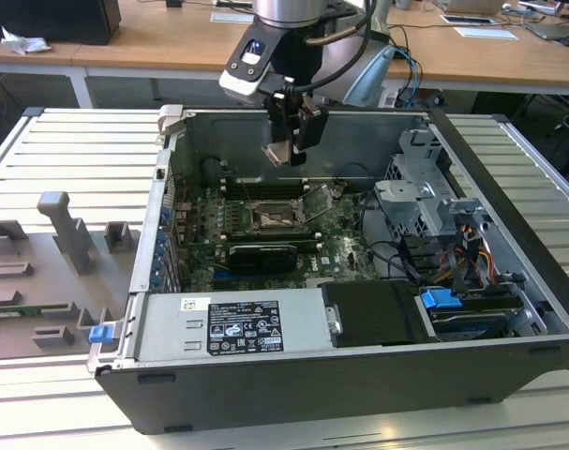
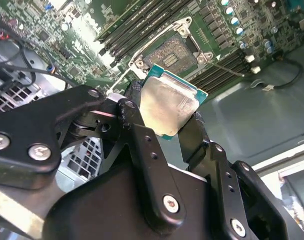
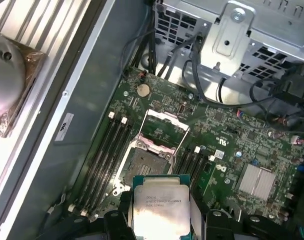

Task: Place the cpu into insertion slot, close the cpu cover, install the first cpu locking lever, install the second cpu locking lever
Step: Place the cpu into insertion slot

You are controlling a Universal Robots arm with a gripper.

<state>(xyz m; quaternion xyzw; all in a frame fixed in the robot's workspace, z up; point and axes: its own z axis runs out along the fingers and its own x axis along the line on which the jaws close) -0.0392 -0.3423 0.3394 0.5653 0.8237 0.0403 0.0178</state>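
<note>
My gripper (image 1: pixel 289 150) hangs above the open computer case, shut on the cpu (image 1: pixel 280 154). In both wrist views the cpu (image 2: pixel 169 107) (image 3: pixel 161 207) is a flat silvery square clamped by its edges between the black fingers (image 2: pixel 136 132). The insertion slot (image 1: pixel 270 217) (image 2: pixel 174 54) (image 3: pixel 143 164) lies bare on the green motherboard, below the chip and apart from it. The cpu cover (image 3: pixel 168 119) (image 1: pixel 316 200) stands swung up at one socket edge. A thin locking lever (image 2: pixel 227 69) sticks out beside the socket.
Memory slots (image 3: pixel 109 150) flank the socket on both sides. A metal drive cage (image 1: pixel 425 192) with cables fills the exterior view's right of the case, and a power supply (image 1: pixel 232 323) lies at the front. Grey fixtures (image 1: pixel 68 230) sit on the table at the exterior view's left.
</note>
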